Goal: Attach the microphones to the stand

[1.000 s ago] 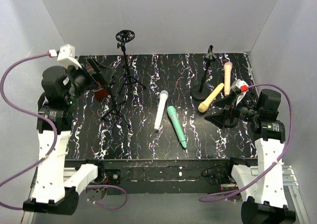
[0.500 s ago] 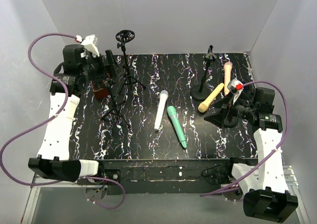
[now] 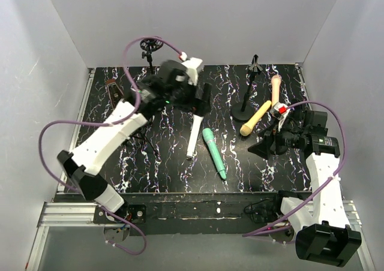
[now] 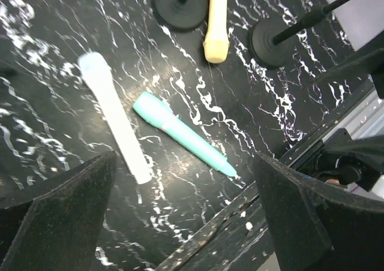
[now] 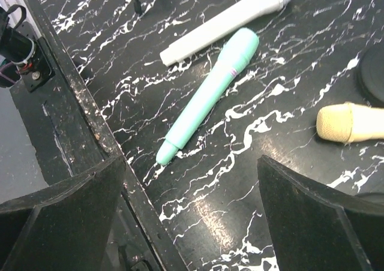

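Observation:
Four microphones lie on the black marbled table (image 3: 168, 163). The white one (image 3: 194, 134) and the mint green one (image 3: 214, 153) lie in the middle. The yellow one (image 3: 255, 117) and the peach-pink one (image 3: 276, 93) lie at the right, beside a round-base stand (image 3: 246, 110). My left gripper (image 3: 202, 100) is open and empty, above the white microphone's head. Its view shows the white (image 4: 114, 124), mint (image 4: 180, 133) and yellow (image 4: 216, 25) microphones. My right gripper (image 3: 264, 145) is open and empty, right of the mint microphone (image 5: 210, 94).
A black tripod stand with a ring top (image 3: 151, 44) stands at the back left, its legs partly hidden by my left arm. A reddish-brown object (image 3: 112, 89) lies at the back left. The left wrist view shows a second round base (image 4: 270, 43). The table's front edge (image 5: 90, 121) is close.
My left arm has swung from the back left corner to the table's middle, over the white microphone. My right gripper has shifted slightly. The microphones have not moved.

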You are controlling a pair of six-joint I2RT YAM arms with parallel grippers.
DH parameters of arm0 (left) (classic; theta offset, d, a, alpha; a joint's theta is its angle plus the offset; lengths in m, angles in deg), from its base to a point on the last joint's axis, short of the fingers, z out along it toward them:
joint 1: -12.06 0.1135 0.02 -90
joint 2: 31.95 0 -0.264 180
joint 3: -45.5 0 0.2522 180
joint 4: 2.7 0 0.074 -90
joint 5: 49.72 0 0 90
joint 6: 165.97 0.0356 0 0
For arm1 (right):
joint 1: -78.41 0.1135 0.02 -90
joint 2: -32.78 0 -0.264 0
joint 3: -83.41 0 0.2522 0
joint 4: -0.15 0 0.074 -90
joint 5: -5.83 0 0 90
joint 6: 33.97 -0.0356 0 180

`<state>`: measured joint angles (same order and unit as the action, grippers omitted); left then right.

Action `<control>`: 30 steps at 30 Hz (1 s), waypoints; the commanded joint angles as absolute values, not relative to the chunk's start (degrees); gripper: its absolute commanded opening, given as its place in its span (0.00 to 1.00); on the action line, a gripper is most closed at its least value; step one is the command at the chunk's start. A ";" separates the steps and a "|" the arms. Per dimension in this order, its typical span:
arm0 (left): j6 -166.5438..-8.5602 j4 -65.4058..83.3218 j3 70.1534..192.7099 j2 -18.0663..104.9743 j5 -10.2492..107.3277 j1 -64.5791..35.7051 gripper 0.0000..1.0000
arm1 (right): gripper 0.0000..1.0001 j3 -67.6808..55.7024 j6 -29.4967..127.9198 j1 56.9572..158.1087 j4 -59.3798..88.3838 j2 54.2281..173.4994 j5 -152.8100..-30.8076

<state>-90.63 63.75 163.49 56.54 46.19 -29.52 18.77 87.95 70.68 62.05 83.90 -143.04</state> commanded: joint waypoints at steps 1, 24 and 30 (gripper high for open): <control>-104.58 58.10 156.15 59.36 33.27 -35.04 0.97 | 0.97 21.56 86.10 70.94 59.62 83.50 -141.39; -132.40 48.07 145.39 80.63 22.97 -42.25 0.78 | 0.98 30.01 78.08 70.32 44.93 84.20 -137.69; -133.54 47.10 144.61 83.62 21.99 -42.43 0.70 | 0.98 30.01 78.70 70.32 45.11 84.02 -138.04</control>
<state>-131.83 48.71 144.89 84.14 24.51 -42.13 30.12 78.29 70.55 46.70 84.16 -137.42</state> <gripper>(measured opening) 0.729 0.983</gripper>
